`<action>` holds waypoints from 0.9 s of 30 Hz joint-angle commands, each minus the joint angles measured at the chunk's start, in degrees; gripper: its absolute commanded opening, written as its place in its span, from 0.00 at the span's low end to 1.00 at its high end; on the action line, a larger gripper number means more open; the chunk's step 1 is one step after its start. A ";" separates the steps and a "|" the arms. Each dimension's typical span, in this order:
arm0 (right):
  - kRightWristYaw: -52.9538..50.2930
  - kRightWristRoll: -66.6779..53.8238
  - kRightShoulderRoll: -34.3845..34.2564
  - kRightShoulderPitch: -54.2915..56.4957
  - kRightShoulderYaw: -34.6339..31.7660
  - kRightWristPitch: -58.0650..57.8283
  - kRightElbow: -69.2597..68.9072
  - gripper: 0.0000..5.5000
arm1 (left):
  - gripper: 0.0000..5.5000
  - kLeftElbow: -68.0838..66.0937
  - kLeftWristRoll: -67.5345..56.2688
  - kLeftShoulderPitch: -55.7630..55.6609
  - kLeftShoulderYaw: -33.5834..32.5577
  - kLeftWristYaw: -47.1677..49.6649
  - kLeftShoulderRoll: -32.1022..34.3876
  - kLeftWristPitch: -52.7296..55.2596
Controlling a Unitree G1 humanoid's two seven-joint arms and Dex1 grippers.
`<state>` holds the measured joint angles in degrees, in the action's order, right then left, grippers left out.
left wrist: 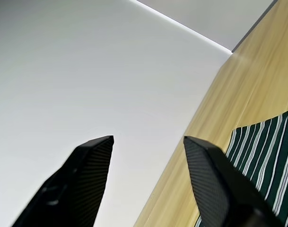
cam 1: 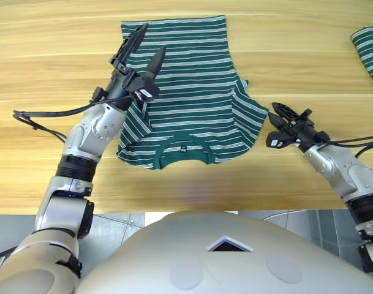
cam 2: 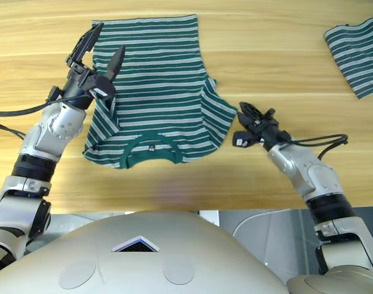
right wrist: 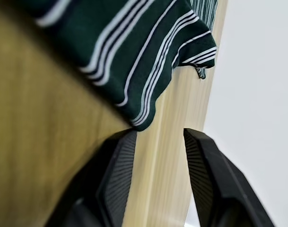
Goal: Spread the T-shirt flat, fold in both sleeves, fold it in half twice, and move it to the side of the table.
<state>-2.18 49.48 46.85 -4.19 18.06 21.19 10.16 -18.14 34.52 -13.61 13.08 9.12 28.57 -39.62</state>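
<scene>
T-shirt [cam 1: 186, 86] lies on bench [cam 1: 51, 49], collar toward robot | left end effector [cam 1: 153, 37] released, above T-shirt's left edge | right end effector [cam 1: 273, 111] released, just beside T-shirt's right sleeve

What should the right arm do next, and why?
Probably ease the open right gripper toward the right sleeve and close on its edge: that sleeve juts out past the body of the T-shirt, not yet folded in, and the gripper sits just beside it.

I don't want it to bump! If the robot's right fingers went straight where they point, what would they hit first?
Probably the sleeve of the dark green, white-striped cloth T-shirt, just ahead of the open right fingers; depth is unclear.
</scene>
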 commanded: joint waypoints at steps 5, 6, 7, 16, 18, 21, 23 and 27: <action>1.03 1.57 -0.78 -0.49 3.10 0.31 2.38 0.34 | 0.50 0.71 0.07 -1.05 0.02 -1.44 -0.19 0.44; 1.07 1.57 -0.90 -0.35 3.35 0.43 2.38 0.34 | 0.50 0.64 0.11 -1.18 0.12 -1.49 -0.31 0.43; 1.13 1.59 -1.06 -0.18 3.63 0.53 2.36 0.34 | 0.50 0.60 0.14 -1.26 0.18 -1.51 -0.38 0.43; -0.41 2.30 -2.99 3.63 6.39 1.23 7.77 0.34 | 0.50 -0.47 0.44 -2.01 0.60 -1.33 -1.23 0.23; -0.87 2.37 -3.43 4.55 7.01 1.49 8.97 0.34 | 0.50 -0.82 0.53 -2.25 0.80 -1.31 -1.49 0.10; -1.60 2.33 -3.65 5.53 7.88 1.95 10.88 0.34 | 0.50 -1.16 0.57 -2.26 0.75 -1.22 -1.57 0.01; -1.96 2.36 -3.68 6.07 8.38 2.42 12.05 0.29 | 0.50 -1.23 0.55 -2.21 0.71 -1.20 -1.65 -0.04; -1.98 2.22 -3.84 6.81 9.17 3.18 13.38 0.21 | 0.50 -1.44 0.65 -2.42 0.87 -1.23 -1.87 -0.10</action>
<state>-6.25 49.41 44.15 5.16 23.81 24.74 19.97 -19.24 34.62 -15.12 13.33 8.33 26.75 -39.82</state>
